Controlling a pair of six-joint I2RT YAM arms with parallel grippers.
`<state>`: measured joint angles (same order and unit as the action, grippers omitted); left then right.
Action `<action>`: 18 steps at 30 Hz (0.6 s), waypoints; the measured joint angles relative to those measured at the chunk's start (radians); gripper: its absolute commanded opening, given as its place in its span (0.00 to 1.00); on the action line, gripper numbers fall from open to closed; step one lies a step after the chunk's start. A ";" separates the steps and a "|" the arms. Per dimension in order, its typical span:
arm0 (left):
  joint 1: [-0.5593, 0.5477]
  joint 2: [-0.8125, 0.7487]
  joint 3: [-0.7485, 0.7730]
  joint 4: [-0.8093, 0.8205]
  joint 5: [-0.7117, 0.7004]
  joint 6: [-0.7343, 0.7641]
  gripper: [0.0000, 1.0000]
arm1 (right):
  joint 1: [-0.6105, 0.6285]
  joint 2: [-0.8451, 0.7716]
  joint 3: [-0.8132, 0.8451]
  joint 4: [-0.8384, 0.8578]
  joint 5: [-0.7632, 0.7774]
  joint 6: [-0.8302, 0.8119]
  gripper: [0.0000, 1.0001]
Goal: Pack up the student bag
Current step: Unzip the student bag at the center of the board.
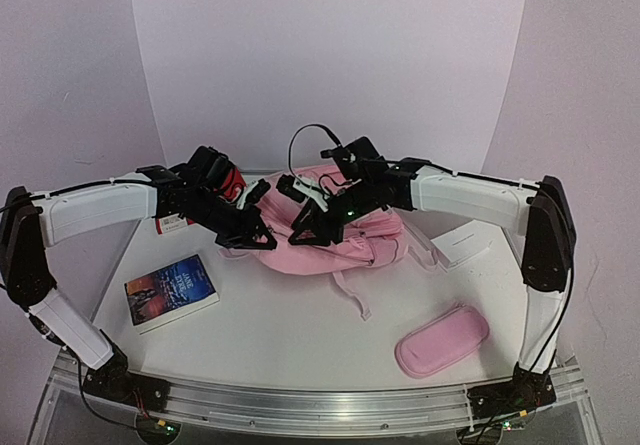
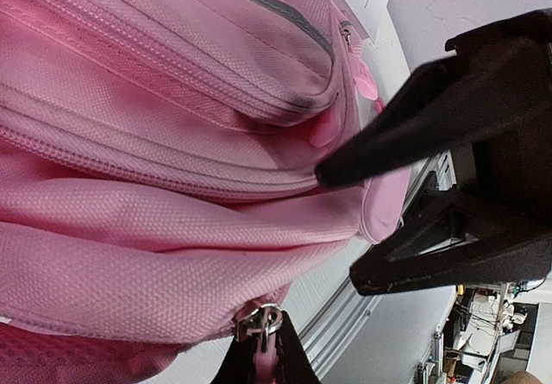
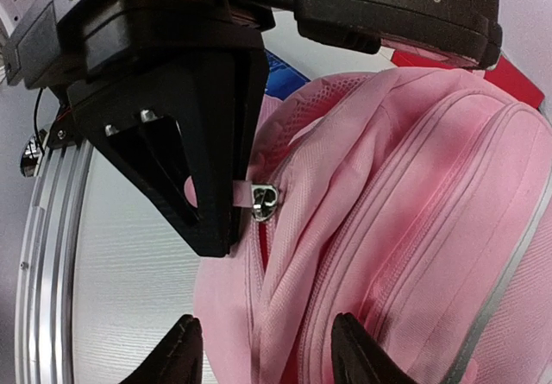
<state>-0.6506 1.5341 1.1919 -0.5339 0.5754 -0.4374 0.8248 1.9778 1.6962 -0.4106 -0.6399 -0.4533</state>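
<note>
Currently left pincer (image 2: pixel 261 360) pinches the student bag's (image 1: pixel 345 247) zipper pull (image 2: pixel 259 322).

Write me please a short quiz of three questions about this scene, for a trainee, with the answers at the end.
1. True or false: the left gripper is shut on the zip pull of the student bag.
2. Choose one. What lies flat on the table beside the left arm in the top view? A) a book B) a mug C) a pair of scissors
3. Short answer: do the jaws of the right gripper stand apart or closed together?

Key: 1 true. 2 A. 3 apart.
</note>
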 measured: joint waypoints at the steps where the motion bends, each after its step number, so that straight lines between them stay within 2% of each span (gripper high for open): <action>1: 0.000 0.000 0.000 0.000 0.000 0.000 0.00 | 0.003 0.000 0.000 0.000 0.004 -0.003 0.16; 3: -0.001 0.000 0.000 0.000 -0.002 0.000 0.00 | 0.007 0.001 0.000 0.002 0.017 -0.011 0.01; 4: -0.001 0.000 0.000 -0.001 -0.003 0.000 0.00 | 0.009 0.001 0.000 0.004 0.027 -0.011 0.00; 11: 0.016 -0.003 -0.001 -0.009 -0.021 0.000 0.00 | 0.009 -0.014 -0.011 0.012 0.066 -0.020 0.00; 18: 0.058 -0.070 -0.014 -0.016 -0.004 0.007 0.00 | 0.001 -0.174 -0.150 0.035 0.117 -0.068 0.00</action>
<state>-0.5924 1.4643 1.1778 -0.5503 0.5716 -0.4308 0.8257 1.8041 1.5461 -0.3758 -0.5226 -0.5210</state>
